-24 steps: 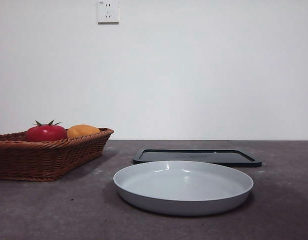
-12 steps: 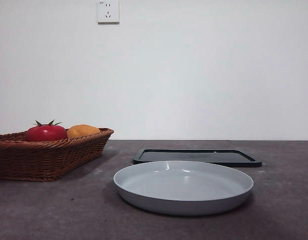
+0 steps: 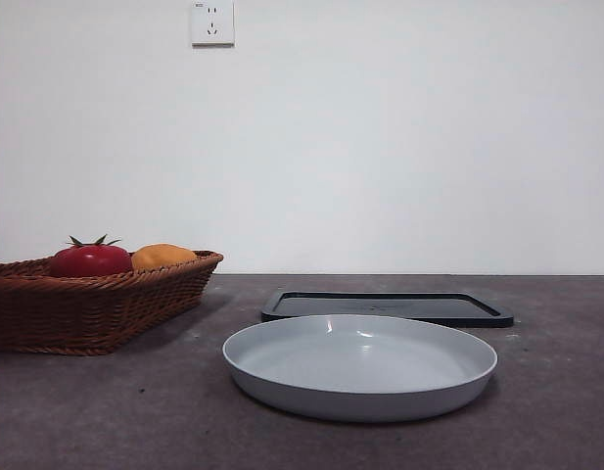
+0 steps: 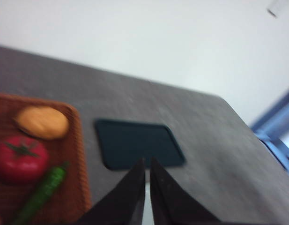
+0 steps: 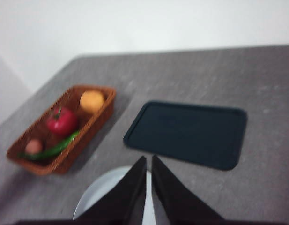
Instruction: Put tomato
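Nothing has moved: tomato (image 3: pixel 89 259) sits in the basket (image 3: pixel 96 308) beside the plate (image 3: pixel 360 367), both grippers (image 4: pixel 147 161) (image 5: pixel 148 159) nearly pressed together above.

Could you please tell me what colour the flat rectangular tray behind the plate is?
The tray is black, seen best in the right wrist view.
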